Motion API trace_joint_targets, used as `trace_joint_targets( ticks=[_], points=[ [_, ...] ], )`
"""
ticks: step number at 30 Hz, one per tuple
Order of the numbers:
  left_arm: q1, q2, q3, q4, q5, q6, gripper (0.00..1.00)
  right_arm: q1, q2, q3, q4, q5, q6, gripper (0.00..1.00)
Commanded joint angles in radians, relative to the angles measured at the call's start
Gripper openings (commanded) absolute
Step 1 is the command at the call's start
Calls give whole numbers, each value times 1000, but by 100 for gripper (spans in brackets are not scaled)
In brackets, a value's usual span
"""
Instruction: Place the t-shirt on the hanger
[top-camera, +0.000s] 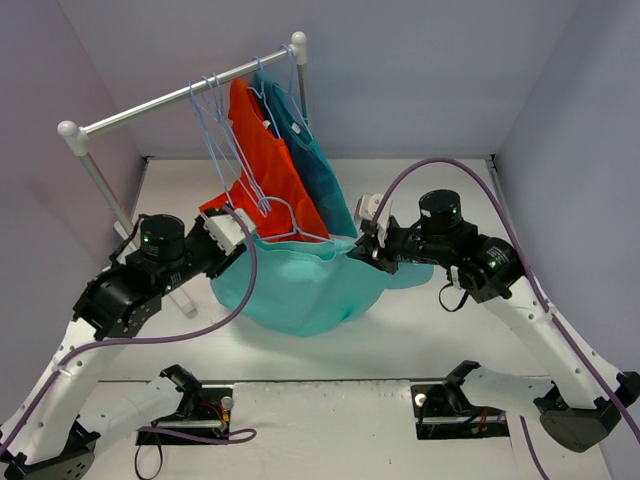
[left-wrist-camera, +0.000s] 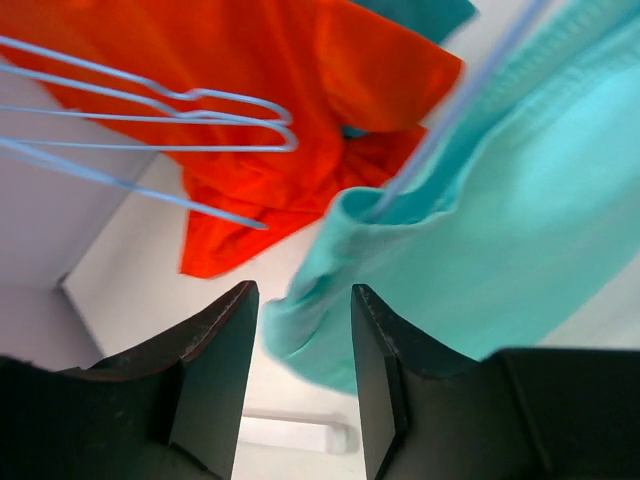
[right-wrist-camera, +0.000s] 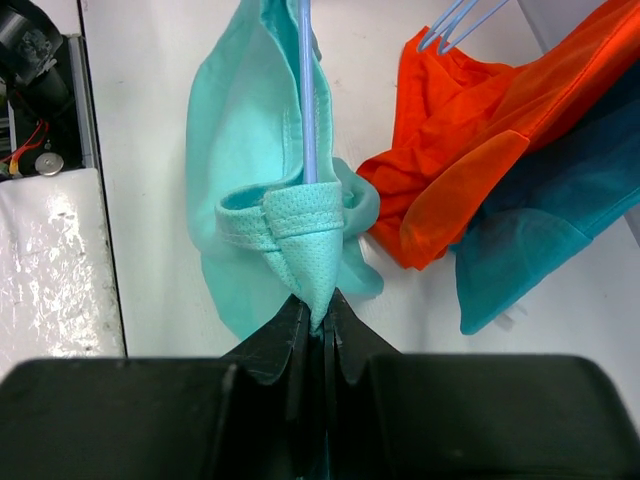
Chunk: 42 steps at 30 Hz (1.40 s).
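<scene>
Three shirts: orange shirt and teal shirt hung on rack; t-shirt slung below rack. Right wrist view alone shows right gripper clamped on t-shirt fold, hanger wire entering fold. Left wrist view shows left gripper jaws apart, gripping nothing.
</scene>
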Motion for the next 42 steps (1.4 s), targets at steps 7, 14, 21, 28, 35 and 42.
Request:
trace_joint_targets(
  ticks=[7, 14, 21, 28, 35, 42],
  points=[
    [32, 29, 351, 72, -278, -145, 66, -11, 65, 308, 84, -14, 49, 0],
    [32, -29, 419, 110, -477, -215, 73, -11, 158, 599, 98, -44, 101, 0],
    [32, -79, 393, 105, -445, -281, 73, -10, 150, 547, 126, -75, 153, 0],
    [33, -17, 383, 106, -309, -471, 73, -10, 83, 368, 286, -41, 257, 0],
    [32, 79, 372, 105, -294, -636, 73, -10, 97, 357, 296, -23, 276, 0],
    [31, 141, 367, 108, -306, -678, 69, -8, 102, 340, 305, -28, 283, 0]
  ],
)
